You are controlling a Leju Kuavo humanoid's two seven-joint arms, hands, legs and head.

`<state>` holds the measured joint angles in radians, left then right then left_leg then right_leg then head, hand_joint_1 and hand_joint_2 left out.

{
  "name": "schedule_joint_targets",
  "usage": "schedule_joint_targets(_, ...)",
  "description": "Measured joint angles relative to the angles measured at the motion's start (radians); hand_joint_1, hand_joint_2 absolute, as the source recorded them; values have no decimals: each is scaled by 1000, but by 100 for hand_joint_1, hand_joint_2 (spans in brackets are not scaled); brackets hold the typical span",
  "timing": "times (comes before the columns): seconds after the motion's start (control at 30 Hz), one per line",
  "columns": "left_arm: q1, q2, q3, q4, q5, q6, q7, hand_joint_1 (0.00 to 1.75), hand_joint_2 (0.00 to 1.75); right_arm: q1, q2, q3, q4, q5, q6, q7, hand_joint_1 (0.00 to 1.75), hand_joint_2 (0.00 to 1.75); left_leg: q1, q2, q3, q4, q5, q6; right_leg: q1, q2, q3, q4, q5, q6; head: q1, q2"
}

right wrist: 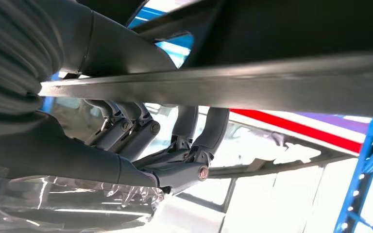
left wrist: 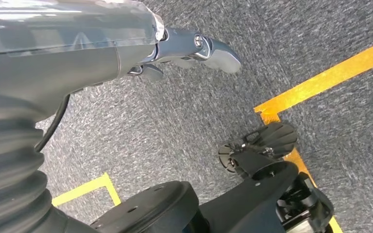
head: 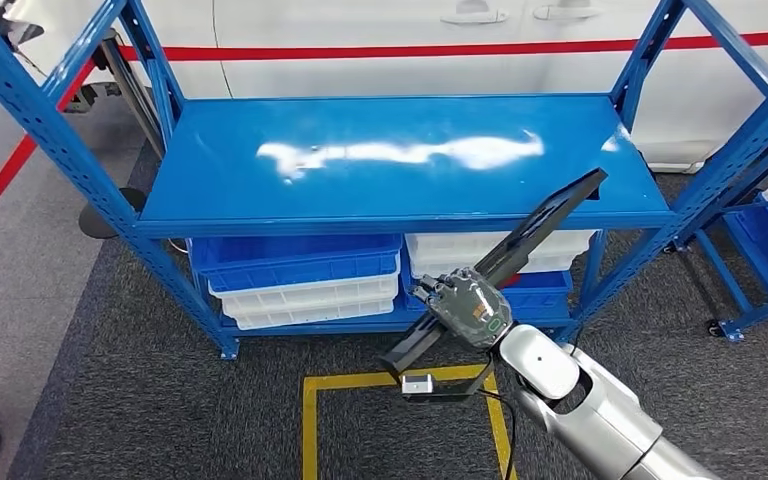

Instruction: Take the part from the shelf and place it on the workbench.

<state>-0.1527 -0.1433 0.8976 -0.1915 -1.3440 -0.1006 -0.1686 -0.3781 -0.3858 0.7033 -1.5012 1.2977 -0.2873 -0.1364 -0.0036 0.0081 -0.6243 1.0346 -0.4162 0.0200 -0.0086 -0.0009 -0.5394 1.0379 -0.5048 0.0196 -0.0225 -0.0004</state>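
The blue shelf (head: pixel 400 160) runs off the head view on both sides, its top board bare and glaring. Stacked blue and white bins (head: pixel 305 285) sit half hidden beneath it. The long black part (head: pixel 535 225) slants up over the shelf's front edge, its middle covered by the right hand (head: pixel 465 305), whose fingers (right wrist: pixel 184 160) wrap it. The left hand (left wrist: pixel 189 51) hangs over carpet, holding nothing, fingers partly hidden.

From up on the robot's body, the head camera looks forward and down at the blue shelf (head: pixel 400 160). The left wrist camera faces the carpet (left wrist: pixel 175 126). The right wrist camera, very close, shares the long black part (head: pixel 520 250) with the head view.
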Motion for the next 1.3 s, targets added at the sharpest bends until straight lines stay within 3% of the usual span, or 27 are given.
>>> schedule_joint_targets(0.1,1,0,0,0,8,-1,1,0,175,17,12,-2,6,23,-16,5,175,175,1,-2,-10,4,3,-18,-1,-3,-10,-11,19,-22,0,0)
schedule_joint_targets(0.17,4,0,0,0,13,1,1,0,175,21,28,-2,15,33,-23,2,175,175,3,-4,-31,57,-59,-29,-5,-6,-27,-17,39,-37,0,0)
schedule_joint_targets(0.23,6,0,0,0,17,4,-1,0,175,22,45,-2,28,38,-31,-3,175,175,6,-4,-64,177,-151,-38,-4,-7,-53,-16,59,-44,0,0)
schedule_joint_targets(0.27,7,0,0,0,18,6,-4,0,175,23,52,-2,34,41,-36,-7,175,175,7,-4,-76,235,-177,-40,-4,-6,-68,-16,69,-44,0,0)
schedule_joint_targets(0.3,8,0,0,0,19,7,-9,0,175,25,59,-2,40,44,-41,-10,175,175,7,-4,-77,273,-178,-41,-3,-6,-83,-15,79,-43,0,0)
schedule_joint_targets(0.33,9,-1,0,0,18,7,-15,0,175,27,66,-2,47,47,-45,-11,175,175,7,-4,-63,278,-155,-40,-3,-6,-97,-15,89,-42,0,0)
schedule_joint_targets(0.4,10,-1,0,0,14,10,-26,0,175,31,78,-2,58,51,-52,-12,175,175,6,-5,11,195,-93,-33,-2,-6,-119,-14,107,-37,0,0)
schedule_joint_targets(0.43,9,0,0,0,12,11,-29,0,175,34,86,-2,64,49,-57,-11,175,175,4,-5,65,120,-85,-25,-1,-6,-126,-13,115,-34,0,0)
schedule_joint_targets(0.5,7,0,0,0,10,14,-31,0,175,40,103,-5,74,43,-75,-10,175,175,-3,-5,147,-10,-107,-14,-1,-6,-133,-14,132,-24,0,0)
schedule_joint_targets(0.53,6,0,0,0,10,14,-31,0,175,43,113,-7,79,40,-85,-8,175,175,-6,-5,163,-42,-119,-10,-2,-7,-134,-16,140,-18,0,0)
schedule_joint_targets(0.6,8,-2,-1,0,10,14,-30,0,175,54,129,-15,86,35,-106,-3,175,175,-4,-3,161,-56,-108,-2,-3,-7,-136,-20,149,-5,0,0)
schedule_joint_targets(0.67,9,-5,-1,0,8,14,-27,0,175,72,140,-25,92,30,-123,3,175,175,2,1,152,-64,-88,10,-4,-4,-157,26,108,5,0,0)
schedule_joint_targets(0.73,9,-7,-2,0,7,14,-24,0,175,94,151,-33,98,27,-129,8,175,175,3,6,136,-63,-73,17,-6,-1,-204,150,27,10,0,0)
schedule_joint_targets(0.8,11,-8,-4,0,5,13,-22,0,175,125,164,-42,106,26,-130,9,175,175,2,14,120,-59,-65,17,-6,-1,-232,254,-19,15,0,0)
schedule_joint_targets(0.83,12,-9,-6,0,4,12,-21,0,175,140,172,-47,109,24,-131,9,175,175,2,18,113,-54,-63,17,-6,-2,-219,255,-15,15,0,0)
schedule_joint_targets(0.87,13,-9,-8,0,3,11,-20,0,175,153,180,-52,111,22,-132,9,175,175,2,23,107,-49,-62,15,-7,-5,-186,214,3,15,0,0)
schedule_joint_targets(0.93,13,-11,-12,0,1,9,-19,0,175,171,195,-64,113,15,-135,9,175,175,0,33,99,-37,-65,10,-3,-24,-96,77,43,7,0,0)
schedule_joint_targets(1.0,12,-13,-16,0,0,8,-19,0,175,185,209,-79,113,9,-140,9,175,175,-5,43,94,-28,-69,1,4,-36,-54,-1,54,-7,0,0)
schedule_joint_targets(1.1,11,-14,-21,0,0,7,-17,0,175,212,222,-101,113,2,-147,9,175,175,-6,51,92,-23,-73,-14,4,-22,-56,-12,58,-26,0,0)
schedule_joint_targets(1.17,11,-14,-23,0,0,7,-15,0,175,224,228,-113,112,-4,-152,9,175,175,-3,32,76,16,-105,-26,-1,-11,-58,-19,66,-38,0,0)
schedule_joint_targets(1.27,13,-14,-25,0,0,7,-13,0,175,237,239,-127,112,-9,-159,7,175,175,4,4,-1,198,-203,-38,-2,8,-66,-20,73,-46,0,0)
schedule_joint_targets(1.3,15,-14,-25,0,0,7,-12,0,175,243,241,-131,112,-10,-161,7,175,175,6,2,-21,245,-217,-41,-2,15,-70,-19,75,-46,0,0)
